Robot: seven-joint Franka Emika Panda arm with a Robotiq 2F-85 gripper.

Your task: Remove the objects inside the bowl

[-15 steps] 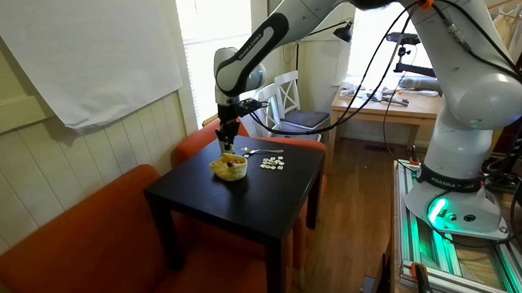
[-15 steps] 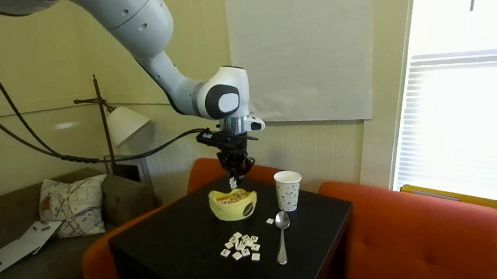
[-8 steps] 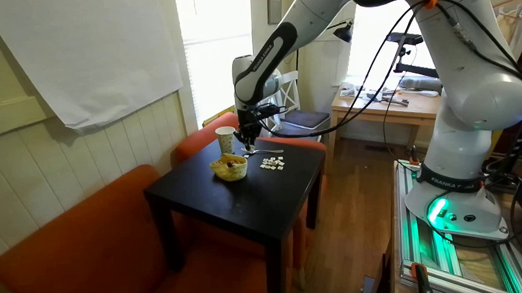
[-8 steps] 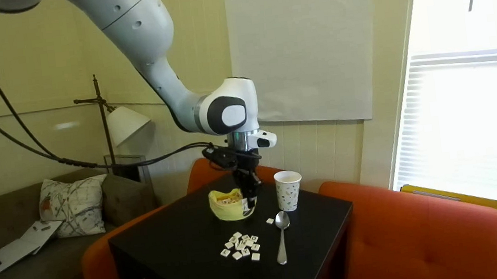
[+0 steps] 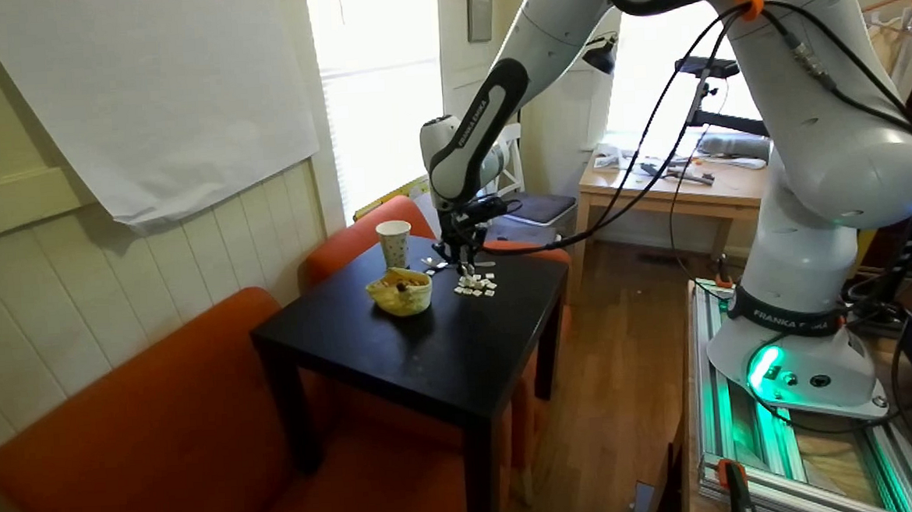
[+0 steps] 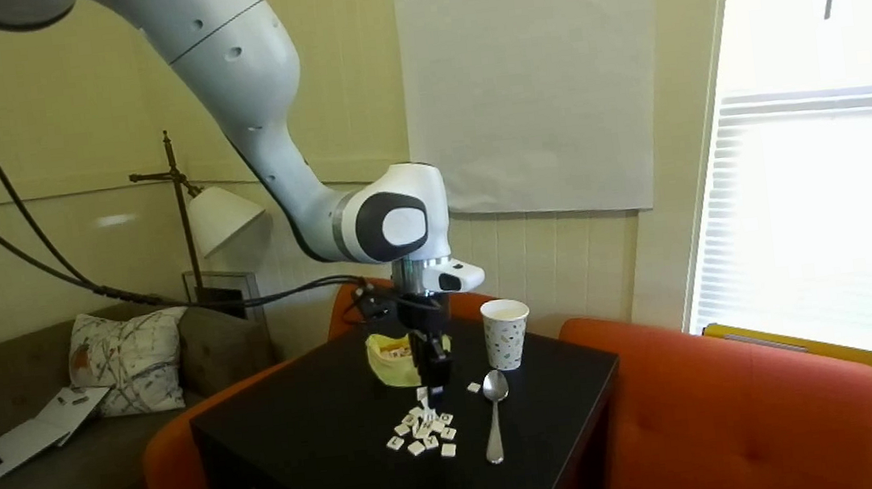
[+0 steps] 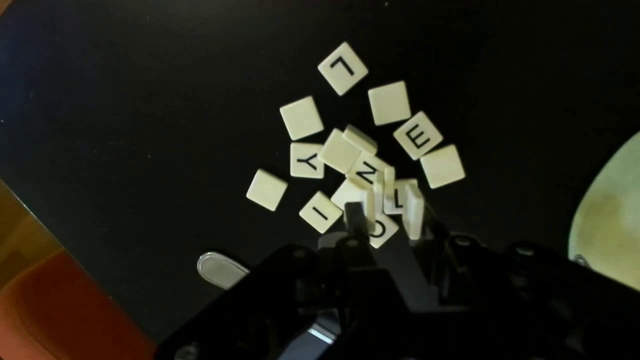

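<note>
The yellow bowl [image 5: 400, 296] stands upright on the black desk [image 5: 461, 357], a little left of centre in an exterior view; in the wrist view only a curve of its wall reaches in at the right edge. The job is not finished: small pieces [image 6: 396, 352] show inside the rim, though how many lie deeper cannot be told.

The end effector [image 7: 385, 215] is apart from the bowl, low over a heap of letter tiles [image 7: 338, 151]. At the lower centre of the wrist view its fingers stand partway apart, with several edge-on tiles [image 7: 414, 212] between them. A gap shows among these, so none seems clamped; I take this to be a drop onto the heap, though whether a tile clings to a finger is unclear.

The heap fills the middle of the wrist view, over a dozen tiles, some overlapping. If it counts as the removed lot, a fair share is done; what is left is more trips for the bowl's remaining pieces.

Right of centre in an exterior view, a stray tile [image 6: 474, 387] lies just beside the head of a spoon [image 6: 495, 416], with a patterned cup [image 6: 505, 334] upright above them.
</note>
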